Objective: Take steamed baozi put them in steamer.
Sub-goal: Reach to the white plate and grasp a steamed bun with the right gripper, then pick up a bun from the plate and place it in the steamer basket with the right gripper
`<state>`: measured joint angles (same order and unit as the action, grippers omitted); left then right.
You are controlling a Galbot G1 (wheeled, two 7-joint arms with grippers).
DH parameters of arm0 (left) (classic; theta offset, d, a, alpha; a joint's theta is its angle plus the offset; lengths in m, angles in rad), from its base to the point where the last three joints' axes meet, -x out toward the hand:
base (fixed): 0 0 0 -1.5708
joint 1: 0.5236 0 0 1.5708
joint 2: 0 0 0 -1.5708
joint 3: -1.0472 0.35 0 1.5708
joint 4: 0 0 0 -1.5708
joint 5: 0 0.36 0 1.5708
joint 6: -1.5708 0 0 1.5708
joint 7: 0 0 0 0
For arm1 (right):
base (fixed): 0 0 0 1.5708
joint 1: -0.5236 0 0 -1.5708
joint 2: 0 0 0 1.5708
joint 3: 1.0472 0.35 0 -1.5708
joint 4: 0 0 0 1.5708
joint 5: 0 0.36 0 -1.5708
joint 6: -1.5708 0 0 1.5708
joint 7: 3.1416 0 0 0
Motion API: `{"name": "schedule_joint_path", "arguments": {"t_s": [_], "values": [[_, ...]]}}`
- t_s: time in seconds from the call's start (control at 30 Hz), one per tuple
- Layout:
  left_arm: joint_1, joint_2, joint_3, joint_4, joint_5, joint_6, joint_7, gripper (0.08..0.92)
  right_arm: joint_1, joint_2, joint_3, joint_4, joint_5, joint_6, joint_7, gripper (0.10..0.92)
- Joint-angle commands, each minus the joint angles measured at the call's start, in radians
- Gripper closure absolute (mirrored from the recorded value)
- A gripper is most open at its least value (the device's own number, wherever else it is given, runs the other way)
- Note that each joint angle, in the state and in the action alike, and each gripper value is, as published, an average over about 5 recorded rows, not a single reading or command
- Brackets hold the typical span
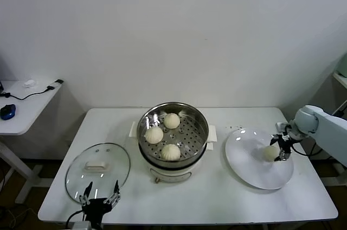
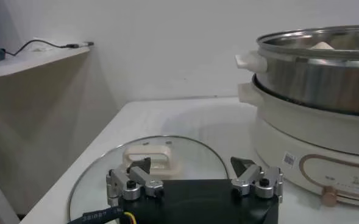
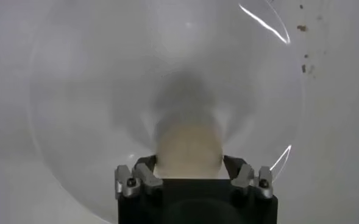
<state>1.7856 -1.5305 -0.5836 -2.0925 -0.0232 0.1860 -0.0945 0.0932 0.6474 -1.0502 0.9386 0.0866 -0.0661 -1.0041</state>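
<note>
Head view: right gripper (image 1: 282, 146) sits over the white plate (image 1: 244, 157) at 3 o'clock of the steamer (image 1: 173, 132), fingers straddling one steamed baozi (image 1: 270, 153). Three baozi (image 1: 171, 152) lie inside the steamer. Left gripper (image 1: 100, 195) hangs at the bench (image 1: 217, 197) edge by the glass lid (image 1: 97, 171), fingers wide.

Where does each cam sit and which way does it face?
Head: high, looks forward-down at table, steamer, plate; both arms show.
Left wrist: low, across lid toward steamer; own open left end effector.
Right wrist: straight down on plate; right end effector straddles baozi.
Shared: head and left wrist see lid.
</note>
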Motion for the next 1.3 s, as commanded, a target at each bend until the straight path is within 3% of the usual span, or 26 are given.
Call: {"name": "schedule_joint_path", "arguments": {"t_s": [0.03, 0.17, 0.33, 0.57, 0.77, 1.03, 1.3], "values": [[0.004, 0.000, 0.002, -0.009, 0.002, 0.002, 0.000, 0.177, -0.018, 0.002, 0.023, 0.007, -0.005, -0.014, -0.006, 0.348], [0.008, -0.002, 0.006, -0.017, 0.006, 0.003, 0.000, 0.177, 0.059, -0.025, -0.022, 0.060, 0.026, -0.031, -0.018, 0.432], [0.014, -0.004, 0.016, -0.027, 0.016, 0.002, 0.001, 0.177, 0.280, -0.055, -0.189, 0.169, 0.139, -0.073, -0.025, 0.456], [0.023, 0.001, 0.018, -0.031, 0.004, -0.002, 0.002, 0.177, 0.784, 0.004, -0.538, 0.362, 0.480, -0.184, -0.006, 0.457], [0.018, 0.000, 0.029, -0.036, -0.001, -0.003, 0.002, 0.177, 1.018, 0.155, -0.621, 0.509, 0.724, -0.267, 0.033, 0.457], [0.028, -0.006, 0.037, -0.045, -0.001, -0.011, -0.001, 0.177, 0.953, 0.272, -0.560, 0.689, 0.911, -0.417, 0.190, 0.457], [0.029, -0.011, 0.037, -0.042, -0.001, -0.012, -0.002, 0.177, 0.767, 0.331, -0.566, 0.683, 0.891, -0.496, 0.311, 0.457]]}}
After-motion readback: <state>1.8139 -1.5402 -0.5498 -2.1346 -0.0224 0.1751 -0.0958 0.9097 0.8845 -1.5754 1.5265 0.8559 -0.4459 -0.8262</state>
